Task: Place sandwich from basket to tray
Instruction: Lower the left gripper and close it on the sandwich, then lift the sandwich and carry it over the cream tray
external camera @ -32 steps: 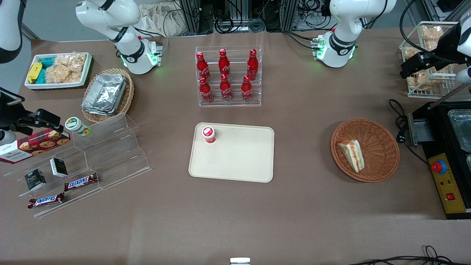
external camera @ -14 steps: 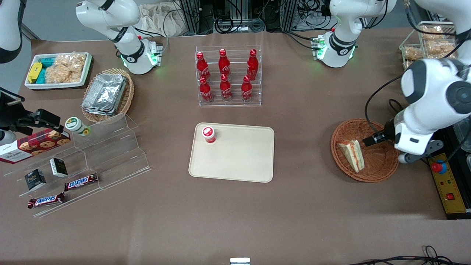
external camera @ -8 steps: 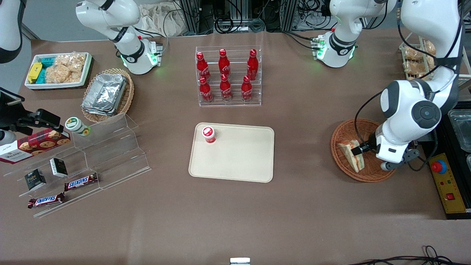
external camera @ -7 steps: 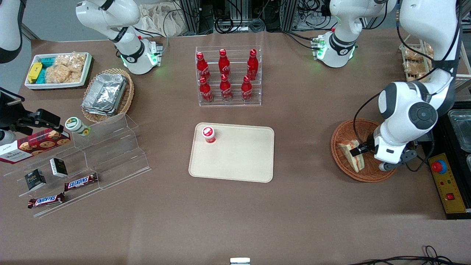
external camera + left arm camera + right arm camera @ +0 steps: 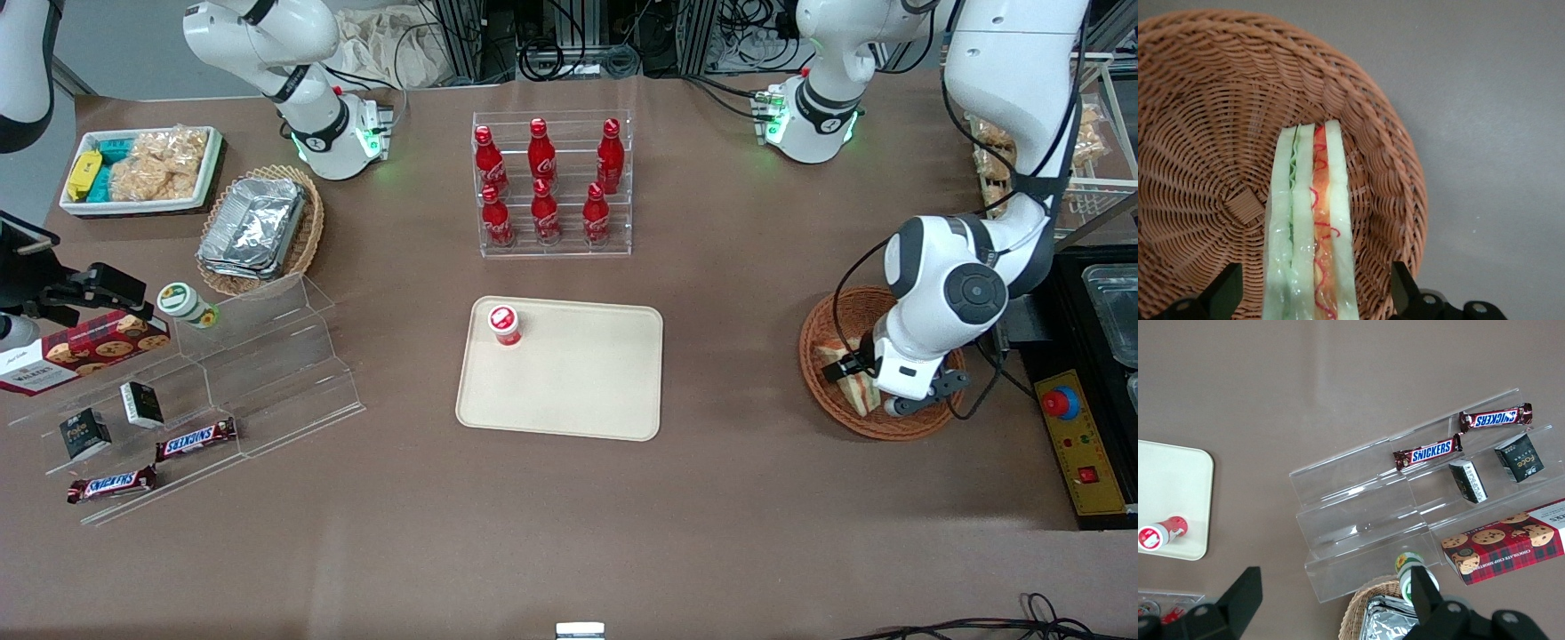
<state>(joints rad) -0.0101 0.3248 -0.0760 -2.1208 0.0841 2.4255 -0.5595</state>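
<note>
Pincer [image 5: 1313, 293] lowered into the basket [image 5: 925, 425], fingers [image 5: 1223, 291] spread wide, straddling the sandwich [image 5: 1313, 227] without touching. Sandwich standing on edge (filling showing) inside the basket [image 5: 1198, 133], well apart from the tray [image 5: 578, 382] on the tabletop [image 5: 729, 498].

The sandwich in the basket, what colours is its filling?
Green and red-orange between white bread, clearest in the left wrist view: sandwich, open gripper astride it.
</note>
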